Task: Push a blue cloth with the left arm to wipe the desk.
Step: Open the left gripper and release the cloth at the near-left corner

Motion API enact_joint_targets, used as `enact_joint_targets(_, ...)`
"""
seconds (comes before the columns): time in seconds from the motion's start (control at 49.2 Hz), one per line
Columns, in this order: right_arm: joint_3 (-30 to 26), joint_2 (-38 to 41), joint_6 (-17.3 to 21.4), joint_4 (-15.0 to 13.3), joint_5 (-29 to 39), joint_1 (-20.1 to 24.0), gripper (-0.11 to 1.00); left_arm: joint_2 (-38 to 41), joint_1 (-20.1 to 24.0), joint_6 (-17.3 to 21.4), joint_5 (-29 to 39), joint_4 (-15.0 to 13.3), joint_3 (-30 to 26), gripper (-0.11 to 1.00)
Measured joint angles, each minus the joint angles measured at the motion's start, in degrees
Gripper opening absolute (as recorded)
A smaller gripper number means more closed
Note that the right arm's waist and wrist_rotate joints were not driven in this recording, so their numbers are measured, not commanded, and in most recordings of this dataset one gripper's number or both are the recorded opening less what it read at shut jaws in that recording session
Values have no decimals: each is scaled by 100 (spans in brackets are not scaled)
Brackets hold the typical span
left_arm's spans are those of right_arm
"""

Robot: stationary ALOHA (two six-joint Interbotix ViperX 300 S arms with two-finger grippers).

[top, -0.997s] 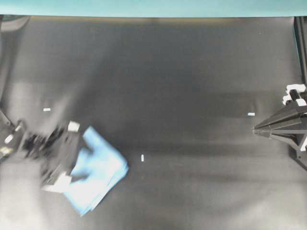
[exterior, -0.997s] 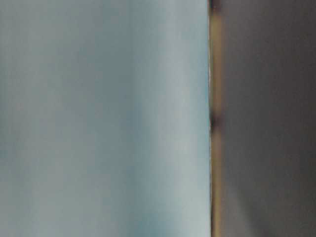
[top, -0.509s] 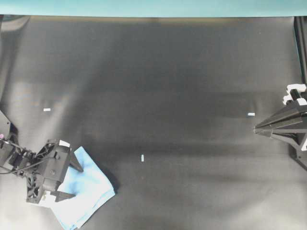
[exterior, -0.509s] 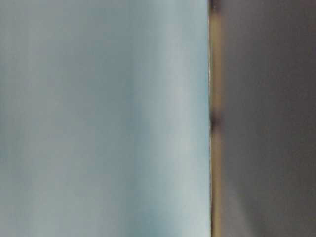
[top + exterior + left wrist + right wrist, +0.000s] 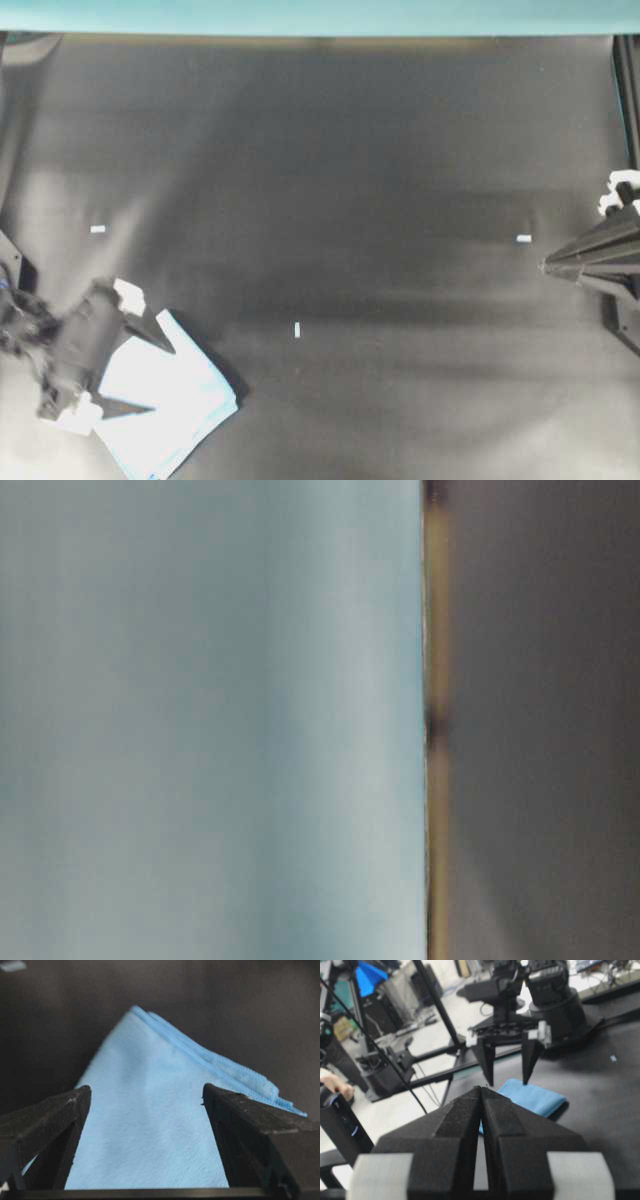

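Note:
The blue cloth [image 5: 170, 405] lies folded on the black desk [image 5: 350, 200] at the near left corner, washed pale in the overhead view. It is clear blue in the left wrist view [image 5: 150, 1125]. My left gripper [image 5: 160, 378] is open, one finger over each side of the cloth's left part and the cloth [image 5: 150, 1125] filling the gap between them. I cannot tell whether the tips touch it. The right wrist view shows the cloth [image 5: 532, 1097] under the left gripper [image 5: 507, 1082]. My right gripper [image 5: 545, 267] is shut and empty at the far right edge.
Small white tape marks sit on the desk, one at the left [image 5: 97, 229], one in the middle [image 5: 297, 330], one at the right [image 5: 524, 238]. A teal strip [image 5: 300, 15] borders the far edge. The table-level view is blurred and shows no object.
The cloth and the left gripper slid toward the near left corner, then the cloth stopped while the gripper shifted slightly further left. The right gripper drew back a little to the right.

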Motion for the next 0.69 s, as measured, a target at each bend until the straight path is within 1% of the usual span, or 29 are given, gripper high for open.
enact_joint_targets(0.163,44,-18,0,0,35,0,-1,-606,158,62,44,9,202,88)
enact_joint_targets(0.305,62,9,0,9,35,-9,-1,-888,220,70,44,0,316,88)
enact_joint_targets(0.448,97,35,9,9,88,0,-1,-1002,325,79,44,0,352,88)
enact_joint_targets(0.692,176,35,9,0,290,0,-1,-1028,369,141,44,9,378,88)
